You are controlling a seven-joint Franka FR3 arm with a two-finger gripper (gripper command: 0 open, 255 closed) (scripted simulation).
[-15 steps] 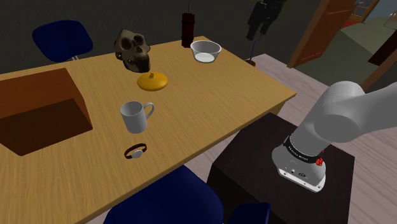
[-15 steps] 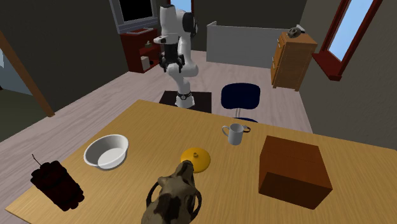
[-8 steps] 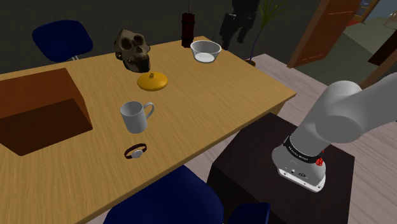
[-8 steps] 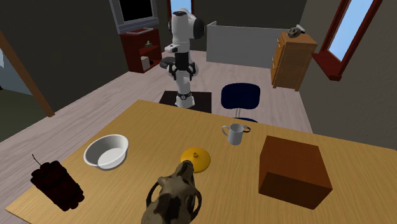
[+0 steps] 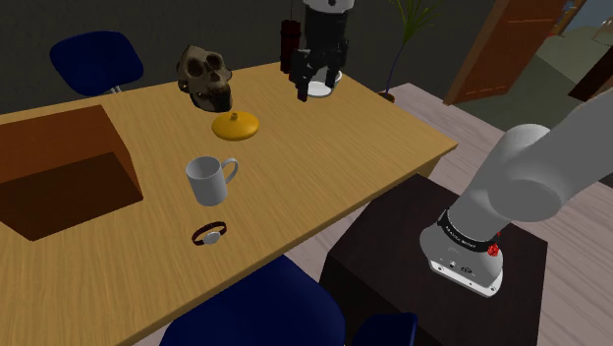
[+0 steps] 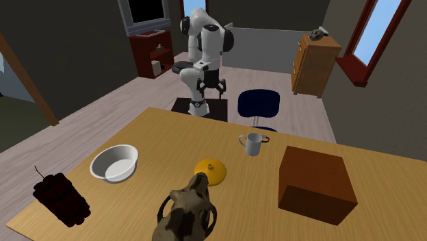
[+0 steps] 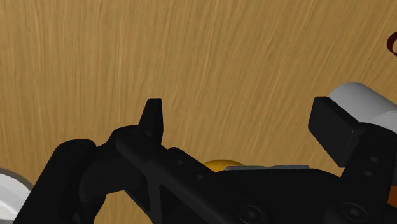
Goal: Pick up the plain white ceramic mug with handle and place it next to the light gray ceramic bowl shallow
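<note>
a: start close in. what is nearest in the shoulder view?
b: the dark stand (image 5: 393, 251), and beside it a blue chair (image 5: 255, 310) at the table's (image 5: 373, 128) near edge. first on the table is a small dark red watch (image 5: 208, 233).
a: and the mug?
b: the white mug (image 5: 208, 180) stands upright just beyond the watch, not touching it, handle towards that view's right. a brown box (image 5: 59, 172) lies to its left, apart from it.
a: further back?
b: a yellow lid (image 5: 236, 126), then a skull (image 5: 204, 76), then the white bowl (image 5: 318, 91) near the far edge, with a dark red bundle (image 5: 288, 39) behind it.
a: how do the jaws stand?
b: spread wide. in the wrist view the gripper (image 7: 242, 111) has only bare table in its gap.
a: where is the mug against them?
b: outside the gap, past one finger (image 7: 334, 124) and partly hidden by it. in the second exterior view the gripper hangs high over the stand-side edge of the table. the mug (image 6: 252, 144) sits well below and apart from it, and the bowl (image 6: 115, 163) is well apart from the mug, towards that view's left.
</note>
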